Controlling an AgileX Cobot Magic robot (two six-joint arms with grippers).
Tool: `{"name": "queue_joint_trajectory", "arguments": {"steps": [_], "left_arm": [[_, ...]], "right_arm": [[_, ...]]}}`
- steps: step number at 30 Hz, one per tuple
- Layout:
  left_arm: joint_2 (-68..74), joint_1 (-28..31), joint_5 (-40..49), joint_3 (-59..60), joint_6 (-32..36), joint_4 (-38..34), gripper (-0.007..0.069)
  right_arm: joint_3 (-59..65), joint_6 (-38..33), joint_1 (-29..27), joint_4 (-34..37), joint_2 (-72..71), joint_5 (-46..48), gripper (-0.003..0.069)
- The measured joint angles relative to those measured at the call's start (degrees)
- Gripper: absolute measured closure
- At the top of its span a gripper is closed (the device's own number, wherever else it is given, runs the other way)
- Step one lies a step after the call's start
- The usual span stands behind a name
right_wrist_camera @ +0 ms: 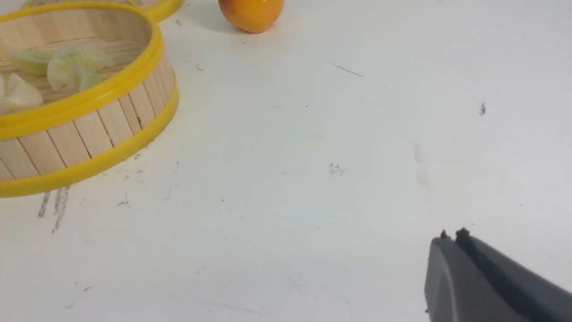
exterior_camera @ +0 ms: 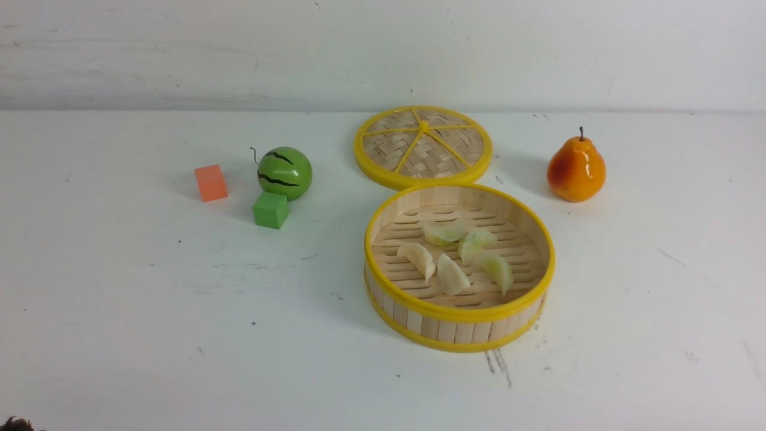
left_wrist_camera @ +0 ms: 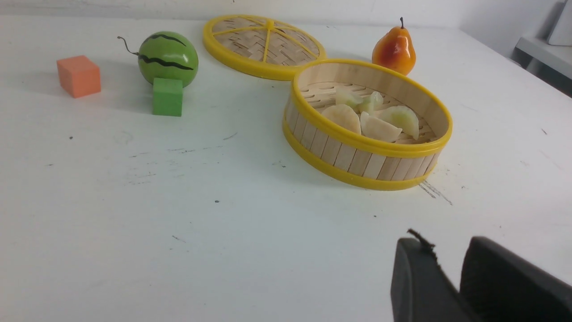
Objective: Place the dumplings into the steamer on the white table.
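Left gripper (left_wrist_camera: 451,264) well above the white table (exterior_camera: 149,311), jaws a narrow gap apart, nothing between them. Right gripper (right_wrist_camera: 451,237) pressed shut, empty, also over bare table. Only a dark gripper tip shows in the front view, at the bottom left corner.

Steamer (exterior_camera: 459,320) sits right of centre. All five dumplings (exterior_camera: 458,260) lie on its slatted floor, clustered and partly touching. Lid (exterior_camera: 423,147) lies flat at the steamer's 12 o'clock, rims touching or nearly so. Pear (exterior_camera: 575,169) upright at its 2 o'clock, apart. Watermelon ball (exterior_camera: 285,172) at its 10 o'clock, well apart; green cube (exterior_camera: 270,209) just in front, touching or almost; orange cube (exterior_camera: 210,182) at the ball's 9 o'clock. Nothing stands between grippers and steamer.
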Motion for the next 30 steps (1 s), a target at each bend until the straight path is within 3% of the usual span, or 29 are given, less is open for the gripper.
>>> {"name": "queue_joint_trajectory", "arguments": {"steps": [30], "left_arm": [[0.0, 0.0, -0.5, 0.8, 0.0, -0.1, 0.0448]], "right_arm": [[0.0, 0.0, 0.0, 0.1, 0.0, 0.1, 0.0665]]}}
